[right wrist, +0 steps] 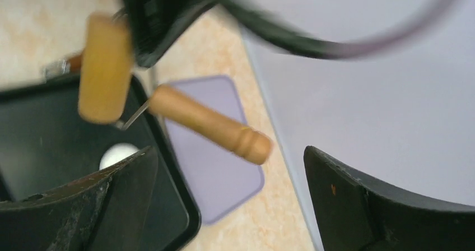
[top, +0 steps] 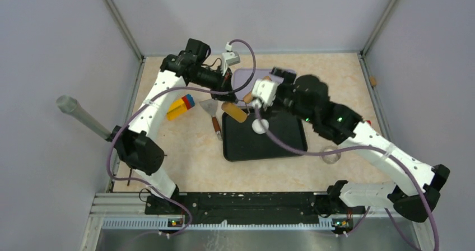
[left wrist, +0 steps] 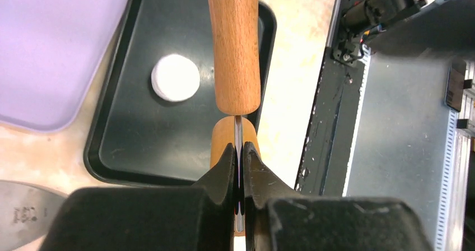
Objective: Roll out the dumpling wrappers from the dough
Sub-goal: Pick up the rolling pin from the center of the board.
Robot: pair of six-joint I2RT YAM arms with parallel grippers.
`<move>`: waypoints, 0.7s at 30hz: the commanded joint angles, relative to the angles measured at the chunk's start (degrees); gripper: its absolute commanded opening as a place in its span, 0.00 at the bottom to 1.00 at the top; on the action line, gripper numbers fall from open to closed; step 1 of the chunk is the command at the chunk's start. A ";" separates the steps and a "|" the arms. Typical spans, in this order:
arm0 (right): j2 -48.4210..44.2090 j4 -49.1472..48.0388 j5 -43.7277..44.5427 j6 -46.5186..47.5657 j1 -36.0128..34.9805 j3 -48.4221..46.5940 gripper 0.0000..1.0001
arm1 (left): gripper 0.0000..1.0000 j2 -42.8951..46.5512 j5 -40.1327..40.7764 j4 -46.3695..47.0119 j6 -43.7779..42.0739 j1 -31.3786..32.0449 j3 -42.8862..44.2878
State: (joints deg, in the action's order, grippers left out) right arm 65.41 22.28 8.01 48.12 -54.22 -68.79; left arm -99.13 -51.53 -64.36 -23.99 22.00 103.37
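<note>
L wrist cam shows you what top cam hides: left pincer (left wrist: pixel 240 150) clamped on thin metal bar of the roller (left wrist: pixel 233 43), dough (left wrist: pixel 175 78) upper left on black tray (left wrist: pixel 129 144). R wrist cam: right pincer (right wrist: pixel 228 157) wide apart.

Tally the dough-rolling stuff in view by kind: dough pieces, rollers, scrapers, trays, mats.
Dough piece: 1
Wooden roller: 1
Scraper: 1
Black tray: 1
Purple mat: 1
Total: 5

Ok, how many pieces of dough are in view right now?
1. A round white dough piece lies on the black tray, near the wooden roller. The right arm covers the tray's far edge, so more could be hidden there.
</note>
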 commanded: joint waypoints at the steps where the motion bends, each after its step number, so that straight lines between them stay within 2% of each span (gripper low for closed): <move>1: 0.22 4.61 -17.73 -19.89 9.29 -15.72 0.98 | 0.00 8.01 -8.84 9.12 2.95 -0.93 -2.08; 4: 1.51 6.58 -26.68 -25.48 14.80 -20.27 0.98 | 0.00 10.73 -11.82 12.72 4.04 -2.00 -4.00; 7: 2.69 5.63 -42.03 -31.76 24.64 -21.55 0.99 | 0.00 13.09 -15.17 15.58 4.43 -2.88 -6.56; 10: 3.65 -3.49 -61.99 -44.81 38.92 -18.83 0.99 | 0.00 16.18 -16.59 21.10 6.13 -3.42 -11.65; 12: 4.75 -12.21 -72.64 -53.07 44.40 -15.16 0.98 | 0.00 18.02 -17.18 26.32 9.53 -3.54 -15.22; 14: 5.88 -16.70 -76.61 -54.54 44.89 -11.12 0.97 | 0.00 18.04 -18.45 29.65 12.37 -3.54 -17.15; 18: 7.41 -32.11 -83.53 -64.14 43.01 -1.82 0.97 | 0.00 16.20 -20.39 31.79 15.90 -3.41 -17.68; 21: 8.29 -28.08 -82.48 -59.96 39.95 -1.13 0.97 | 0.00 16.47 -20.12 38.91 23.33 -3.28 -21.43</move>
State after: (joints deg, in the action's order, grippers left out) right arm 73.91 1.43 -66.59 -8.97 -11.14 -70.15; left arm -83.42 -67.57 -37.65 -9.93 18.68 84.99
